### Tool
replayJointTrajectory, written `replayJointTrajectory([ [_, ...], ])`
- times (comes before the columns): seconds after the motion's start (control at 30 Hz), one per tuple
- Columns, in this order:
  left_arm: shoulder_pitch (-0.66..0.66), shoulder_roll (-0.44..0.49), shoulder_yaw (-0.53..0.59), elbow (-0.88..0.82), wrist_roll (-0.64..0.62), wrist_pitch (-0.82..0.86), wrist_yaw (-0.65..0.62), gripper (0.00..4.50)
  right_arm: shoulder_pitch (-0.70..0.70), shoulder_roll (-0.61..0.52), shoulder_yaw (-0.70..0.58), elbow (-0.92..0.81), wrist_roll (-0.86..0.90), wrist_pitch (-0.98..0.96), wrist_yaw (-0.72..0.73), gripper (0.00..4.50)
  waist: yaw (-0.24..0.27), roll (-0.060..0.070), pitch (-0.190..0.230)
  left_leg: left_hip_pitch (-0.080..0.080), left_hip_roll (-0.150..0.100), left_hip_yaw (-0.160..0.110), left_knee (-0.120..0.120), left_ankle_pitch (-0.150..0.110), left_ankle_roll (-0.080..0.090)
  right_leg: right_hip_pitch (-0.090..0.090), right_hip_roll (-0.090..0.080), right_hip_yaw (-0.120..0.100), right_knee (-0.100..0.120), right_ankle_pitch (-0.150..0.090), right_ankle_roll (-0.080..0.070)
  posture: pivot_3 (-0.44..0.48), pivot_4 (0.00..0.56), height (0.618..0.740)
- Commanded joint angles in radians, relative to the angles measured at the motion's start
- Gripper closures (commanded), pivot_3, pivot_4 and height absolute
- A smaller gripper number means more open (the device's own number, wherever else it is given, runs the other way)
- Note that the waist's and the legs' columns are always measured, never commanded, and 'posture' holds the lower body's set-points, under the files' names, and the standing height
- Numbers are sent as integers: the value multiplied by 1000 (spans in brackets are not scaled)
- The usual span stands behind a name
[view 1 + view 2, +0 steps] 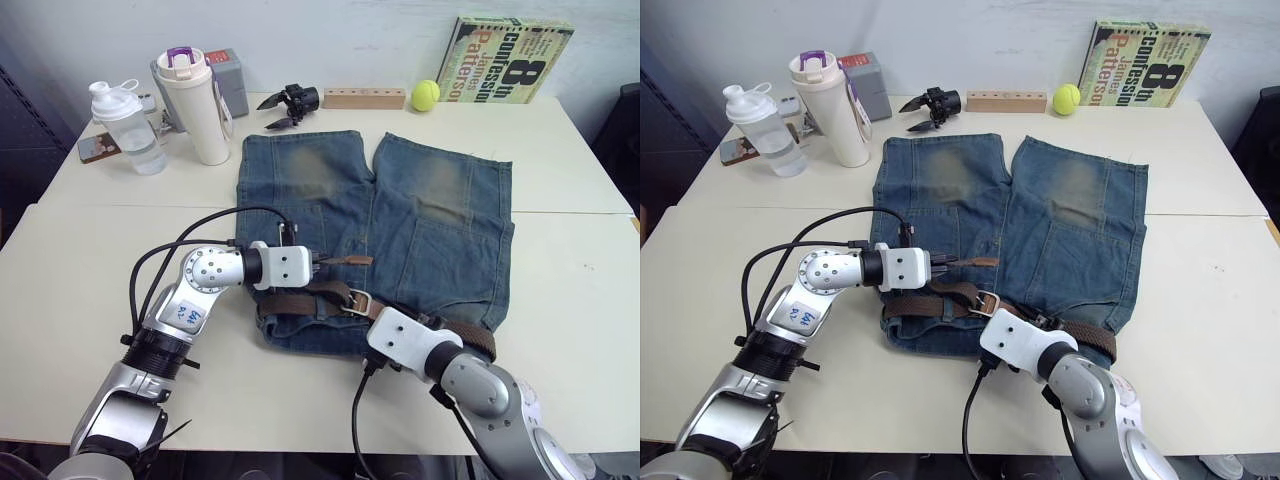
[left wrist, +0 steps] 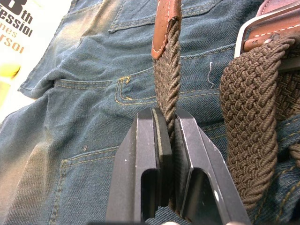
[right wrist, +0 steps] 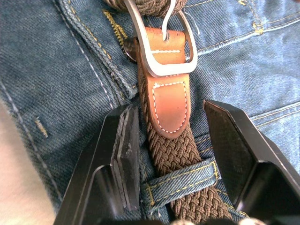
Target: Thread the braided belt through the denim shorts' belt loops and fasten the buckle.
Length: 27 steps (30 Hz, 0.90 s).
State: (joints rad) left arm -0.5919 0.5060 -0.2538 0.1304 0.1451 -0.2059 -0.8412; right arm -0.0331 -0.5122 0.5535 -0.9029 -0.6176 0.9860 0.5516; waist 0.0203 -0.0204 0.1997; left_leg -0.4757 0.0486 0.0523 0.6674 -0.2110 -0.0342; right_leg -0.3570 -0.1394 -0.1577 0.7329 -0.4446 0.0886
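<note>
Near the table's [image 1: 90, 240] front edge, we see the denim shorts [image 1: 400, 215] wearing the braided belt [image 1: 300, 300]. In our left wrist view, the left gripper [image 2: 169, 140] clamps the belt's tan-tipped end. Right wrist view: the right gripper [image 3: 187, 150] is spread, seemingly untouching, astride belt, belt loop [image 3: 183, 180] and buckle [image 3: 159, 47].

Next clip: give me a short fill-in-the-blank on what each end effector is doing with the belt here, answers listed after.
1. The left end effector is shut on the braided belt just behind its ____ leather tip.
2. The right end effector is ____, one finger at each side of the belt.
3. In the right wrist view, the belt passes under a denim belt ____ below the buckle.
4. The shorts lie flat on the ____.

Answers: tan; open; loop; table
</note>
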Motion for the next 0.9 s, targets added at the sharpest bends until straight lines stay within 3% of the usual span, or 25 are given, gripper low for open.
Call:
replayJointTrajectory([
  [0.03,0,10,17,-37,-23,-4,-3,4500,-17,24,13,-21,-39,12,-20,2491,0,0,0,0,0,0,0,0,0,0,0,0,0,0,0,0,150,657],
  [0.07,0,10,17,-37,-24,-3,-3,4500,-21,29,15,-21,-44,14,-21,2613,0,0,0,0,0,0,0,0,0,0,0,0,0,0,0,0,150,657],
  [0.2,4,9,15,-43,-23,2,-1,4500,-55,44,34,-10,-61,28,-15,4217,-1,0,0,0,0,0,0,0,0,-1,0,0,0,0,0,0,150,657],
  [0.23,5,8,14,-43,-23,4,0,4500,-63,46,38,-5,-65,29,-12,4432,-2,0,0,0,0,0,0,0,0,-1,0,0,1,0,0,0,150,657],
  [0.9,23,83,47,-90,-32,114,-32,4500,-241,-11,-37,88,-69,-4,71,4432,-9,0,0,-1,0,1,1,0,0,-2,0,1,3,0,0,0,150,657],
])
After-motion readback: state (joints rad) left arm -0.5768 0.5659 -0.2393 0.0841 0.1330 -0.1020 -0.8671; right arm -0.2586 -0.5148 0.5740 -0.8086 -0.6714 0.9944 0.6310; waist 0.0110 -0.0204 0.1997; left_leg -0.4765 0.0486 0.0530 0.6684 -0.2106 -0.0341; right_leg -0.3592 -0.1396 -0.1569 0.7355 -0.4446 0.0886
